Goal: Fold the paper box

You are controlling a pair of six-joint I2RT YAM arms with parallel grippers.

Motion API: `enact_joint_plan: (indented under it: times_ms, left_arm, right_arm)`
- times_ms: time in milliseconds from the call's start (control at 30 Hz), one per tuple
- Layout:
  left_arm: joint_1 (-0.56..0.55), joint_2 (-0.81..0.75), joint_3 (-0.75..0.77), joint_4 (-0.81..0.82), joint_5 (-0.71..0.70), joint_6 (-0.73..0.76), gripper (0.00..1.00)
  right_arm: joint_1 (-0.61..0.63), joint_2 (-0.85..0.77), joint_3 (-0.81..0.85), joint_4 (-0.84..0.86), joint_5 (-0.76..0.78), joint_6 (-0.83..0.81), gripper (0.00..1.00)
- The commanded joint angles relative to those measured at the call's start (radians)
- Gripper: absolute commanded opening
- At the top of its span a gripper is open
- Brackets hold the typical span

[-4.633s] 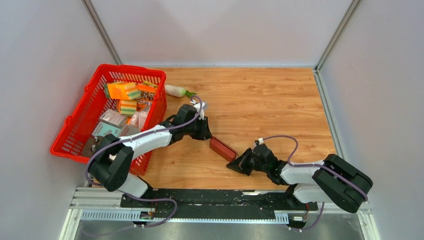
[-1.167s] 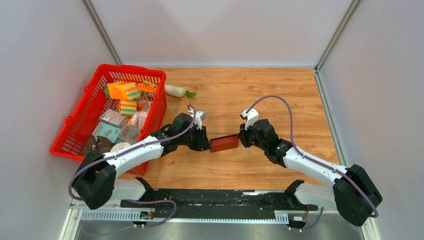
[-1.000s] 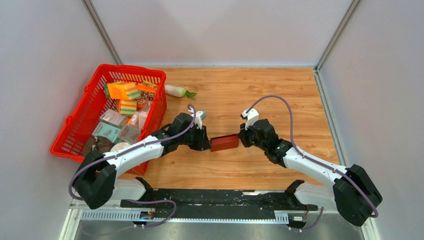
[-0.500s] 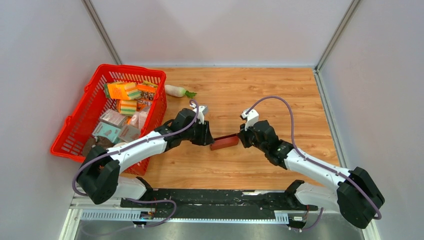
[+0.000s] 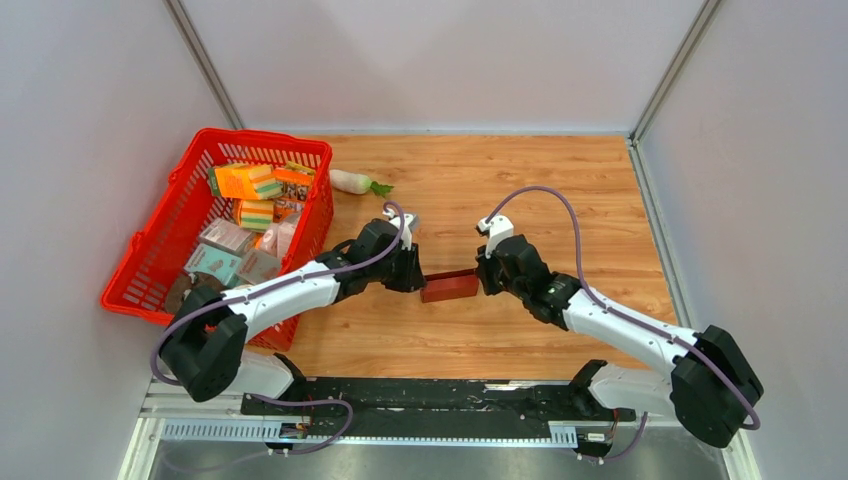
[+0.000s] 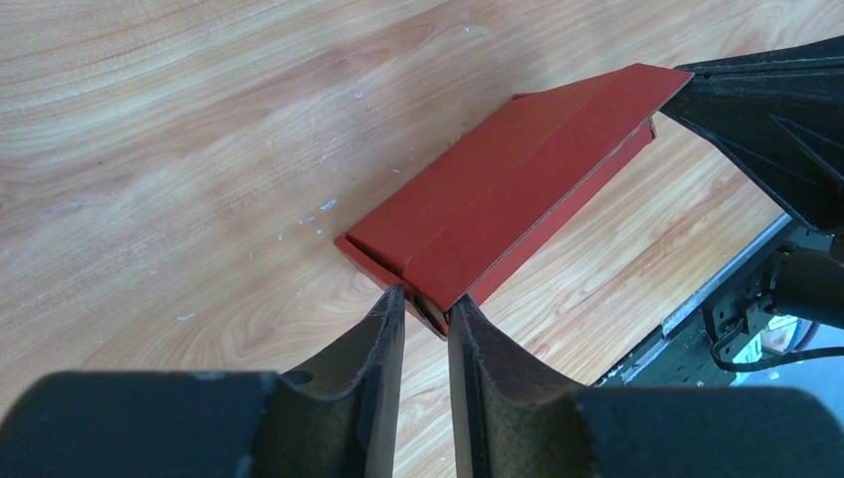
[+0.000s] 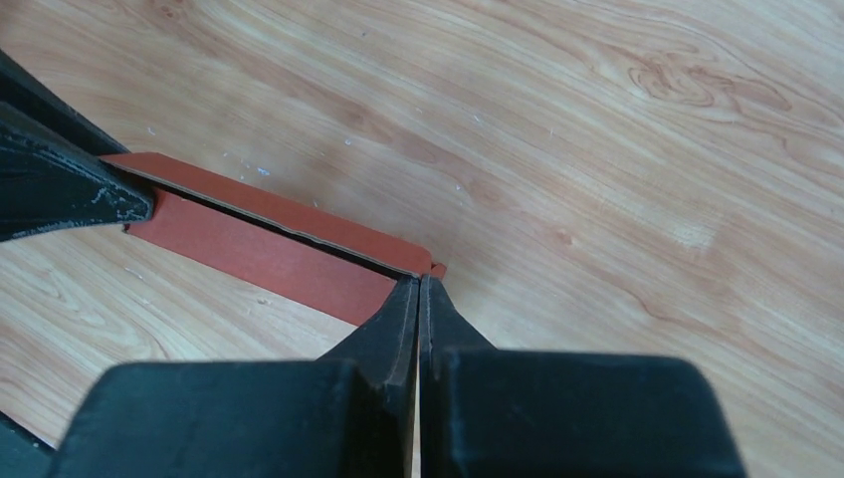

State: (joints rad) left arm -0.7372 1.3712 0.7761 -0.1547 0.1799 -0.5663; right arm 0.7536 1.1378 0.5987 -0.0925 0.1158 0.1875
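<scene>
**Containers.** A red mesh basket (image 5: 150, 252) stands at the left edge of the surface, its near right corner hidden behind the left arm. It holds orange packets (image 5: 243, 181), a striped pack (image 5: 255, 214) and several pale small cartons (image 5: 226, 237), loosely heaped. A white vegetable with a green stalk (image 5: 352, 181) lies outside the basket, just beside its far right corner.

**Paper box.** The paper box (image 5: 450, 287) lies mid-surface between the two arms, formed into a box with depth, with one long panel raised.

**Pincers.** The left pincer (image 6: 426, 305) is nearly closed, gripping the left end of the paper box. The right pincer (image 7: 419, 282) is fully closed, its tips touching the opposite end corner. Whether a flap is nipped there cannot be told.

**Surface and room.** The surface (image 5: 540, 190) is light wood-grain board. Pale grey walls (image 5: 450, 60) enclose it on three sides. A black mounting rail (image 5: 420, 395) runs along the near edge.
</scene>
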Motion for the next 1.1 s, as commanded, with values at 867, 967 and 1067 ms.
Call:
enact_joint_plan:
  times_ms: [867, 967, 1067]
  left_arm:
    - [-0.028, 0.063, 0.028, -0.006, -0.014, 0.016, 0.17]
    - [-0.03, 0.06, 0.025, -0.005, -0.017, 0.016, 0.17]
    - [-0.03, 0.058, 0.02, 0.0, -0.017, 0.014, 0.17]
  right_arm:
    - [0.027, 0.185, 0.365, -0.483, -0.08, 0.386, 0.0]
    - [0.027, 0.191, 0.366, -0.487, -0.077, 0.405, 0.0]
    - [0.027, 0.192, 0.368, -0.484, -0.087, 0.425, 0.0]
